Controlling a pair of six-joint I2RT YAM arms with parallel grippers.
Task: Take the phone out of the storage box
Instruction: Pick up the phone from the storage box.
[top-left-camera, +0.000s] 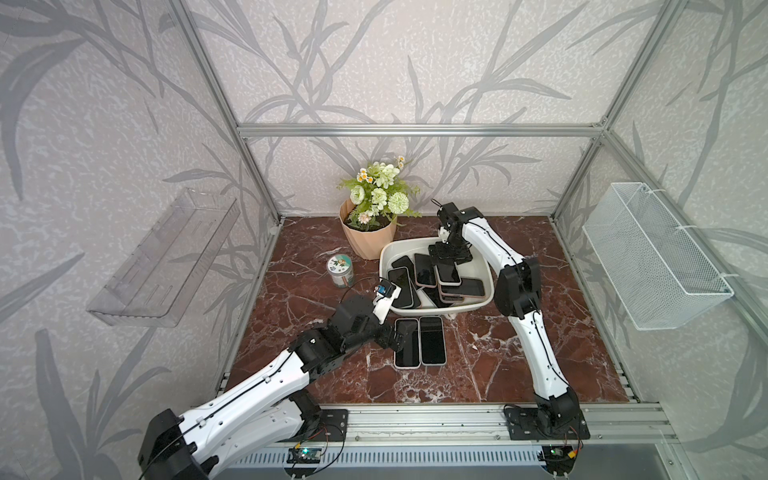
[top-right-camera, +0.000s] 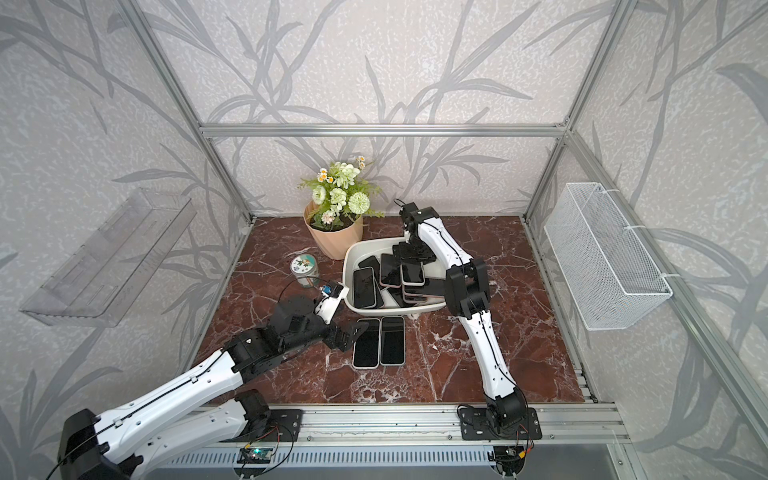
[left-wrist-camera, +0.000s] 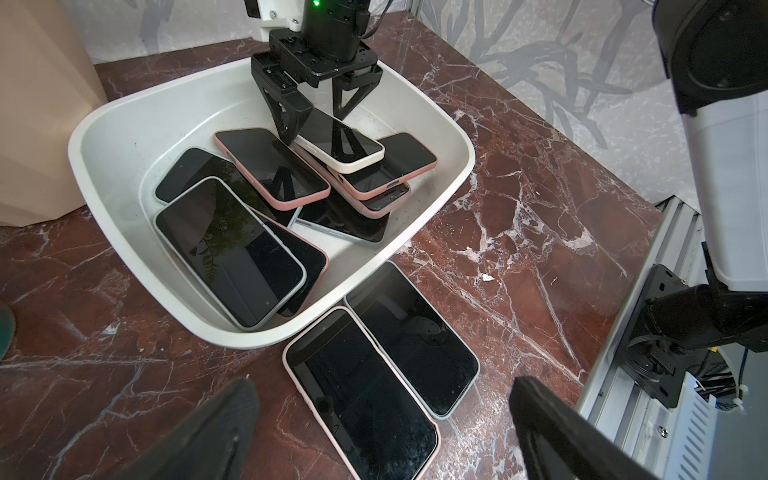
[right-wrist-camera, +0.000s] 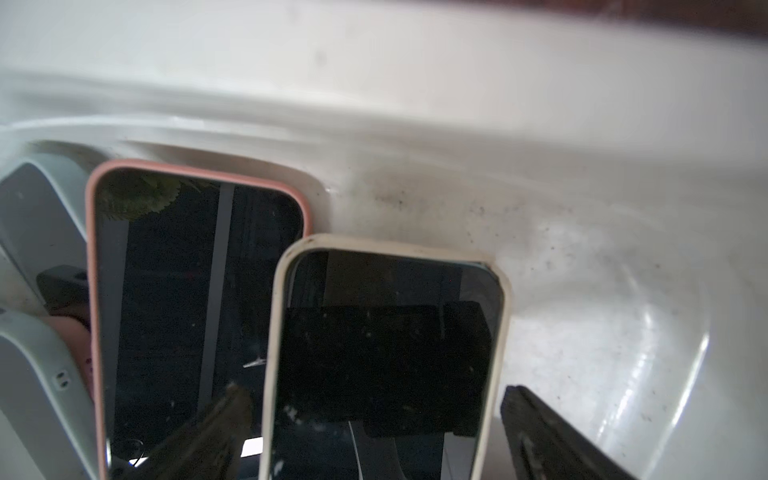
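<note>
The white storage box (top-left-camera: 386, 258) (top-right-camera: 351, 258) (left-wrist-camera: 104, 120) (right-wrist-camera: 415, 104) stands mid-table and holds several dark-screened phones in a loose pile. A cream-cased phone (left-wrist-camera: 338, 143) (right-wrist-camera: 386, 353) (top-left-camera: 448, 275) lies on top. My right gripper (top-left-camera: 448, 268) (top-right-camera: 412, 266) (left-wrist-camera: 313, 126) (right-wrist-camera: 374, 399) reaches down into the box and is open, one finger on each long side of that phone with small gaps. My left gripper (top-left-camera: 395, 337) (top-right-camera: 353, 332) (left-wrist-camera: 382, 386) is open and well above the table, in front of the box, holding nothing.
Two phones (top-left-camera: 406, 343) (top-left-camera: 432, 340) lie side by side on the marble in front of the box, by my left gripper. A flower pot (top-left-camera: 368, 239) and a jar (top-left-camera: 340, 271) stand beside the box. A clear tray (top-left-camera: 166, 257) and a wire basket (top-left-camera: 652, 257) hang on the side walls.
</note>
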